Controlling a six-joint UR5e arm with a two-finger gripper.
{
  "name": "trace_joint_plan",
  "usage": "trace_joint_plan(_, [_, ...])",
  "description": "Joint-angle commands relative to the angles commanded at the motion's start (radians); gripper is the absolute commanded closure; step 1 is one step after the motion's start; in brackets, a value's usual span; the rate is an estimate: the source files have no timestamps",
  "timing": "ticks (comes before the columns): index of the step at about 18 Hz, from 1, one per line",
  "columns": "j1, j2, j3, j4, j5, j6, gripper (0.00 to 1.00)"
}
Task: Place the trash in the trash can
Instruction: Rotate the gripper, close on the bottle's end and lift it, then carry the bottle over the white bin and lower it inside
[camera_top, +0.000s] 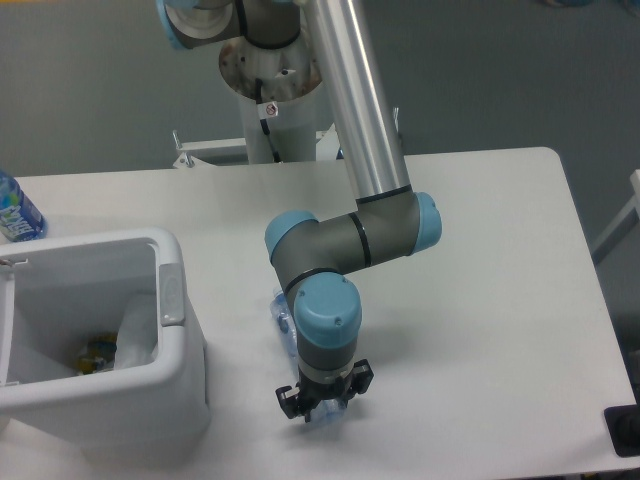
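The arm's wrist covers most of the bottle (283, 312); only a blurred clear stretch shows right of the trash can (160, 375), and its cap cannot be made out. The gripper's fingertips are in view, closed on the bottle. The trash can is cut off at the left edge. Inside it, the wrapper (137, 335) is partly hidden by the wall, and a small yellowish item (95, 352) beside it is too small to identify. Behind the trash can, a labelled bottle (15, 212) is cut by the left edge.
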Motion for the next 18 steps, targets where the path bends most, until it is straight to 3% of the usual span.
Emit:
trace_joint_plan(7, [0.000, 0.049, 0.012, 0.002, -0.002, 0.054, 0.41])
trace_joint_plan(10, [0.002, 0.139, 0.014, 0.003, -0.005, 0.066, 0.41])
trace_joint_plan(16, [0.043, 0.262, 0.198, 0.026, -0.035, 0.006, 0.41])
trace_joint_plan(18, [0.061, 0.299, 0.233, 0.029, -0.064, -0.046, 0.41])
